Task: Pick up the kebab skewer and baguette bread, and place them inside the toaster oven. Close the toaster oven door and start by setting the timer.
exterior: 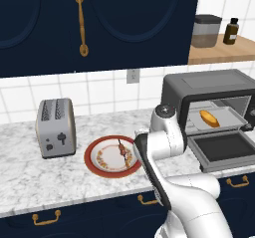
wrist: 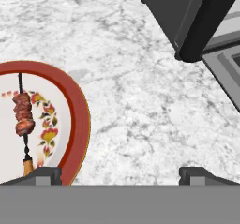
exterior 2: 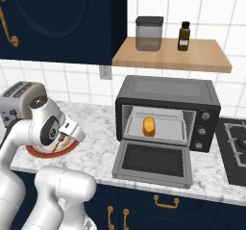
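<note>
Nothing here is showing any readable writing. The small dark brown glass bottle (exterior 2: 183, 35) on the light wooden shelf (exterior 2: 192, 58) is carrying no legible label, and the round knobs (exterior 2: 203, 130) on the dark grey boxy toaster oven (exterior 2: 168, 93) are too small to make out any numbers or marks.

In the left base view, the kebab skewer (exterior: 121, 149) lies on the plate (exterior: 94, 161) at centre; the toaster (exterior: 56, 127) stands at left, the toaster oven (exterior: 209, 85) at right, holding the baguette bread (exterior: 209, 118), its door (exterior: 224, 150) folded down.
</note>
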Motion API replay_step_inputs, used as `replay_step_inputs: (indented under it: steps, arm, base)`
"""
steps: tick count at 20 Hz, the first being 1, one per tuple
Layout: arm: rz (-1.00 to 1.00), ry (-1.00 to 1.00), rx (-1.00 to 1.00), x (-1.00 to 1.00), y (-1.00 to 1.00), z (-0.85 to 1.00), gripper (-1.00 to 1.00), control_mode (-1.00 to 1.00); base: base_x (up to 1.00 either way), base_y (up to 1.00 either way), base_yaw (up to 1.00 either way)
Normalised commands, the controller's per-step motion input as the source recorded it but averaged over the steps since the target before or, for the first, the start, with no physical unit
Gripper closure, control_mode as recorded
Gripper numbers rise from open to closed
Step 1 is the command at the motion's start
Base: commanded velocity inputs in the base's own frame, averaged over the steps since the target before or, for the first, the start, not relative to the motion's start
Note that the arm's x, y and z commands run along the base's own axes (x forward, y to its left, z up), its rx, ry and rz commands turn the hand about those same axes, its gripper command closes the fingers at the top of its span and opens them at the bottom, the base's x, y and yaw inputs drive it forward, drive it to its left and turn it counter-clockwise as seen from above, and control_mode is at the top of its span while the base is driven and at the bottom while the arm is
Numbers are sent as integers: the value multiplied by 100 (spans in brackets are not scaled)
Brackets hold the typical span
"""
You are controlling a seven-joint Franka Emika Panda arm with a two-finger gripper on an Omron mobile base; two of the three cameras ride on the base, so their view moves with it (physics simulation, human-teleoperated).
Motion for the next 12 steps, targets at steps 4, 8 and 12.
replay_step_inputs:
  steps: [4, 8, 12]
  arm:
    - [12, 3, 0, 36, 98, -12, -100, -100]
    - [18, 15, 0, 26, 42, -9, -100, -100]
    - [19, 24, 0, 1, 3, -28, -100, -100]
  base:
    - [0, 0, 0]
    - [0, 0, 0]
    - [0, 0, 0]
